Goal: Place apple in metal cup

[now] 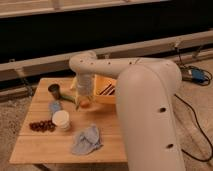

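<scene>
Clutching the apple — claw near metal cup.

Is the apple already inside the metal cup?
No, the apple sits in the gripper, clearly apart from the metal cup standing near the table's far corner.

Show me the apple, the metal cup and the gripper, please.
apple (85, 104): camera view, its orange front face.
metal cup (54, 91): camera view, its dark grey side wall.
gripper (84, 99): camera view, its lower tip, right at the apple.
</scene>
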Controlling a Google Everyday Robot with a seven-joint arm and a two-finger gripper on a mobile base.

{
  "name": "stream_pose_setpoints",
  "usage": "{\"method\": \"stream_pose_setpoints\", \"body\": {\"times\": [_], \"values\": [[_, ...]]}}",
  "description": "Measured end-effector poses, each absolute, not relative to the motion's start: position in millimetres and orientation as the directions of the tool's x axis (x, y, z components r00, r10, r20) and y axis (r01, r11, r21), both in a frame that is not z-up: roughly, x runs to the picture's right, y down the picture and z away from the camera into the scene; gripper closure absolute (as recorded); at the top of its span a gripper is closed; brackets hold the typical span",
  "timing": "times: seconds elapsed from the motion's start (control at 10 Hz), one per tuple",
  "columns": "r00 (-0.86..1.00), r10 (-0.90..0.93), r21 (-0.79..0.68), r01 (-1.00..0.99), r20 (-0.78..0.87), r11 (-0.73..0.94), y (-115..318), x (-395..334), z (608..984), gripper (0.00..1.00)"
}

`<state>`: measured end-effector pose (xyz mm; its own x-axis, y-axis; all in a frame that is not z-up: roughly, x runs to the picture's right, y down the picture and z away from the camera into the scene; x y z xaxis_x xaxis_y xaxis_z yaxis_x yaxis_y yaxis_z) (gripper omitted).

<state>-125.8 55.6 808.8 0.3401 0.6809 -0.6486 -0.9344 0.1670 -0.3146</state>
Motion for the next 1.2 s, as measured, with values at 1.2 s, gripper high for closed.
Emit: {"method": "stream_pose_setpoints", "body": {"times": [1.2], "values": [[0.419,0.851,-0.461,-0.852,-0.317,0.248,-20.4,-228.4,849.3,1.0]]}}
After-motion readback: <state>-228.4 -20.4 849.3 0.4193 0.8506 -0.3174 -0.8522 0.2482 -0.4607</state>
